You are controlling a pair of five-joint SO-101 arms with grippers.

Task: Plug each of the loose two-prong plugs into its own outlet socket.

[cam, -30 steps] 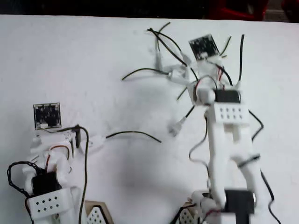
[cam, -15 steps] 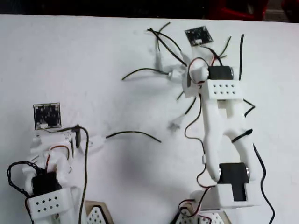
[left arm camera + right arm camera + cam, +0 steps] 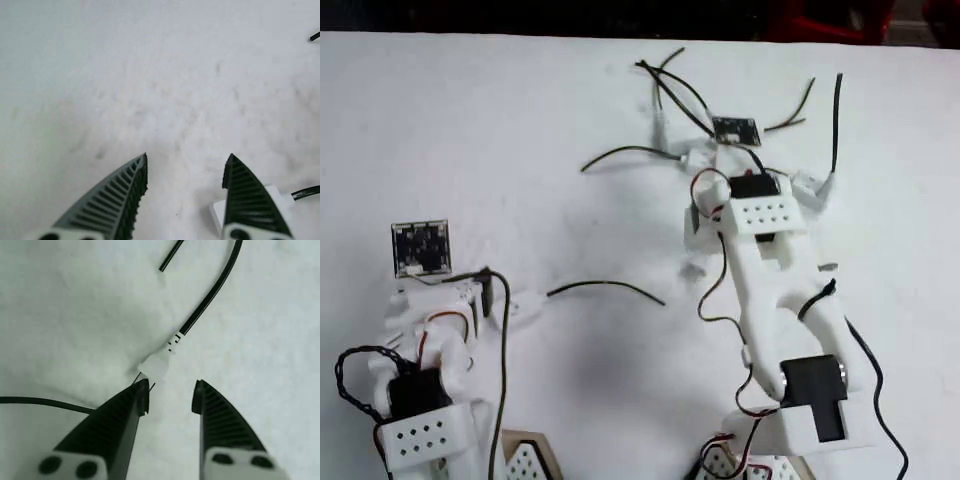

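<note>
Several loose white two-prong plugs on black wires lie on the white table. One plug (image 3: 525, 305) rests just right of my left gripper (image 3: 465, 295). In the left wrist view that plug (image 3: 274, 199) sits beside one finger of my left gripper (image 3: 188, 159), which is open with only bare table between its fingers. My right arm (image 3: 760, 215) stands over the cluster of plugs at the back. Its gripper (image 3: 171, 384) is open just above the table, and a plug (image 3: 157, 365) lies prongs-first at one fingertip, outside the grip.
More plugs lie at the back (image 3: 660, 125), (image 3: 695, 158) and at the right (image 3: 820, 185), amid crossing black wires (image 3: 620, 150). Another wire (image 3: 40, 401) runs beside the right fingers. The table's dark far edge (image 3: 520, 36) runs along the back.
My right arm has swung its wrist left and drawn it back toward the table's middle, tipping down over the plugs. The left arm and its nearby plug have not moved.
</note>
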